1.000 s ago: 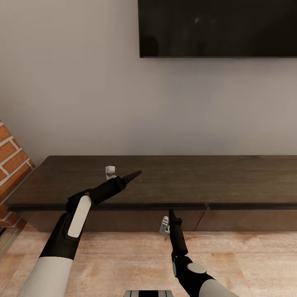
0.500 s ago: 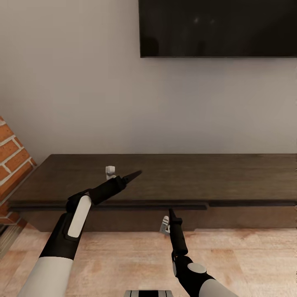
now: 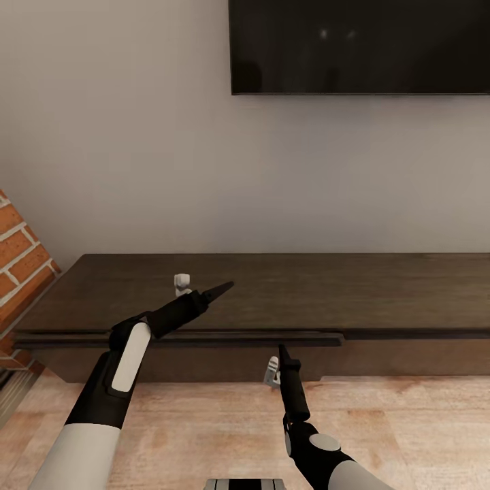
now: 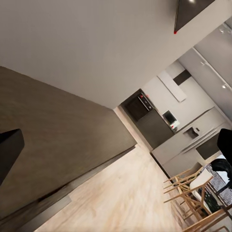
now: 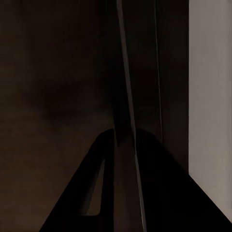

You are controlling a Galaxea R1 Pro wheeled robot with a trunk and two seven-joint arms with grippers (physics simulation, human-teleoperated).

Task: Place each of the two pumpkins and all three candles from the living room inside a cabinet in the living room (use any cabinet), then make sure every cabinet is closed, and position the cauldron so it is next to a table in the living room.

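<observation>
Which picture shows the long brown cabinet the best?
The head view: the cabinet stretches across the wall under the TV. The left wrist view catches a slanted stretch of its top; the right wrist view gives a dark close-up beyond the right pincer.

You are facing the cabinet (image 3: 306, 289), which is sitting on the wood floor (image 3: 204, 429) against the wall. Its long dark top is lying bare, with nothing resting on it. At its left, the front panel is standing slightly out from the line of the right one.
</observation>
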